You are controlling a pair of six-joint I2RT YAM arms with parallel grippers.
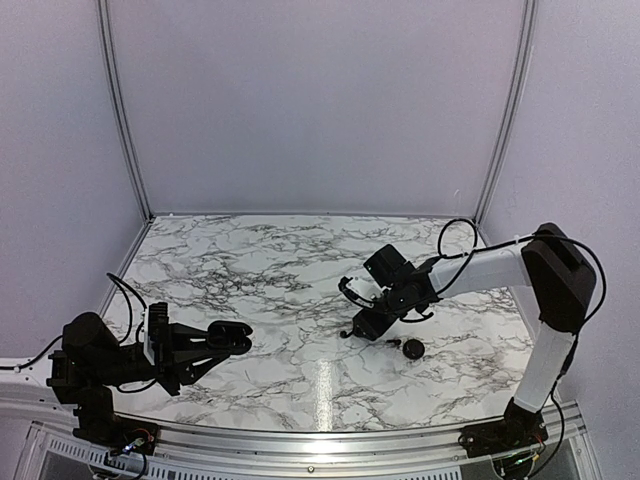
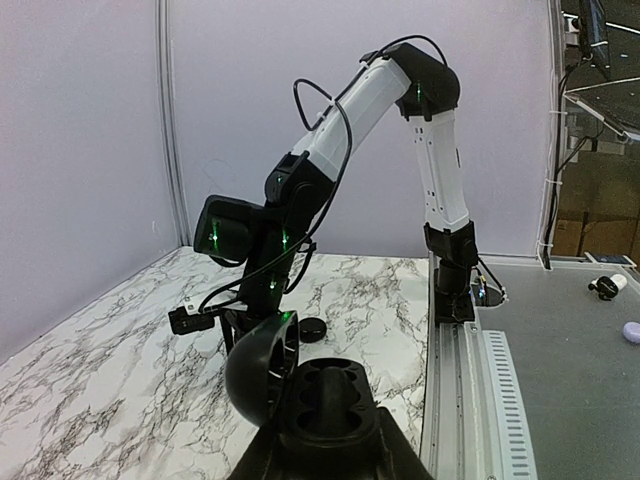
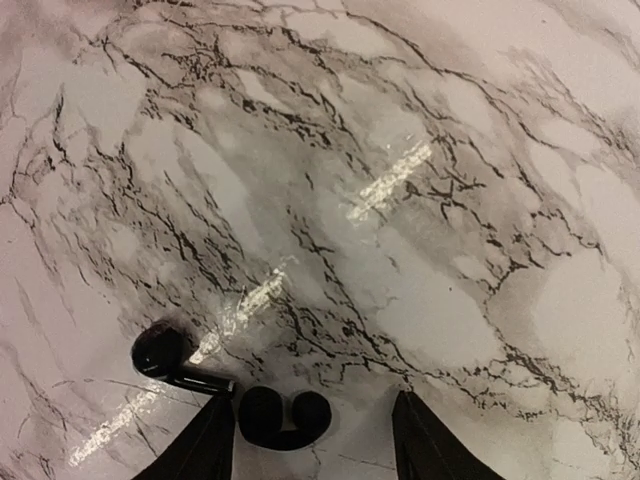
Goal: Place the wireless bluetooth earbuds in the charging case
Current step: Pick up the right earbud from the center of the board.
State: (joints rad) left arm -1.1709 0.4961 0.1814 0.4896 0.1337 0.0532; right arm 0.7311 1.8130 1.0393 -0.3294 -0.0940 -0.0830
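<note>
Right now your right fingers [image 1: 360,326] stand parted just above the marble bench [image 3: 430,180], released and gripping nothing. A tiny glossy earbud [image 3: 283,418] lies on the bench between them, much nearer one finger than the other. A second earbud [image 3: 163,353] rests just outside that same finger, its stem pointing in toward the first. Your left fingers [image 1: 225,340] are clenched on the open charging case [image 2: 322,388], with the lid [image 2: 262,368] swung aside and the wells facing up. You are holding it well apart from the right arm, across the bench.

The main risk, I judge, is the off-centre pinch. If you close from here, the nearer finger meets the bud first and shoves it sideways over the slick marble. A rounded, glossy thing this small can squirt out rather than seat between the fingers. That same finger could also catch the second earbud's stem and drag or flick it away.

Even a good grip may hold the bud at an angle that will not drop into a well. Pressing it home could then twist the case in your left grip or bump the lid.

Watch too the round black piece [image 1: 411,348] just beside your right arm. I cannot tell what it is, and a wrist swing could knock it.
</note>
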